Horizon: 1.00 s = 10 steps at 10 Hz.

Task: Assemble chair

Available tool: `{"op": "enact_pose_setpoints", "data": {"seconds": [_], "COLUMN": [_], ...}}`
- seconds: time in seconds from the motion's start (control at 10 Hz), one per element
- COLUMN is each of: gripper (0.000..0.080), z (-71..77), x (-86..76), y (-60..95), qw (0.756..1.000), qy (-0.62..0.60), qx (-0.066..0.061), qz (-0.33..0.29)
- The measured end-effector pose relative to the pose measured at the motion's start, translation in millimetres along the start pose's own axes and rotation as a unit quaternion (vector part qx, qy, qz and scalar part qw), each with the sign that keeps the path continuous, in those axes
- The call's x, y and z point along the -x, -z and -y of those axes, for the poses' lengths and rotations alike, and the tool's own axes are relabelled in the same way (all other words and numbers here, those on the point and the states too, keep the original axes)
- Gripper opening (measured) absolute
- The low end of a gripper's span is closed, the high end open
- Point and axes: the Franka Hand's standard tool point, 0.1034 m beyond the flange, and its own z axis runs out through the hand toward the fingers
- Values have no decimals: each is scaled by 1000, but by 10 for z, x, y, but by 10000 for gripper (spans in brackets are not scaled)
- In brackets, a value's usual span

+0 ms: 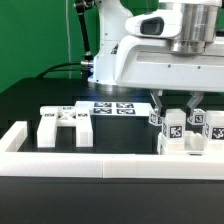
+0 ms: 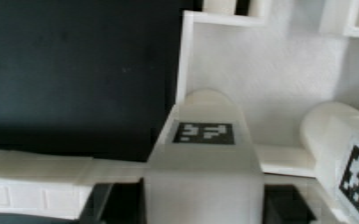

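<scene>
- I had my hand (image 1: 172, 113) low over the rounded chair part (image 2: 202, 150). It stood upright in a white base part at the exterior view's right, just behind the border rail (image 1: 90, 162).
- In the wrist view that part sat dead centre under me, its tag facing the camera. My fingers were closed onto its sides.
- The step, as I judged it, was to grip this part and turn it in place, screwing it into the base.
- To do it well, I wanted the fingers square on two opposite sides and low enough under the rounded top not to slip off. I also wanted the part centred so it would not tilt as it turned in the base.
- The two tagged chair parts (image 1: 205, 127) stood just beside it, further to the exterior view's right, and one showed close by in the wrist view too. I judged turning it in place the safe way, since a sideways drag could knock them over.
- The slotted chair frame (image 1: 65, 125) lay well apart at the exterior view's left. The marker board (image 1: 113, 108) lay flat between the two, farther back.
- My arm hung from above with the wrist near vertical and the hand pointing straight down at the worktop.
</scene>
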Motion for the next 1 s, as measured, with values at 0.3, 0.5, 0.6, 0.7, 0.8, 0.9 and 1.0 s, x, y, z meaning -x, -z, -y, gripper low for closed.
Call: {"op": "enact_pose_setpoints", "data": {"seconds": [0.3, 0.5, 0.6, 0.7, 0.8, 0.9, 1.0], "gripper": [292, 292, 292, 292, 292, 292, 292], "z": [-5, 21, 37, 40, 42, 42, 42], "x": [-3, -4, -3, -4, -4, -3, -3], "y": [0, 1, 1, 2, 2, 2, 1], "qw": [991, 978, 967, 960, 951, 951, 951], "qy": [-136, -210, -256, -280, -311, -310, -310], "qx": [-2, -3, -4, -4, -5, -4, -4], "qz": [1, 1, 1, 2, 2, 2, 2]}}
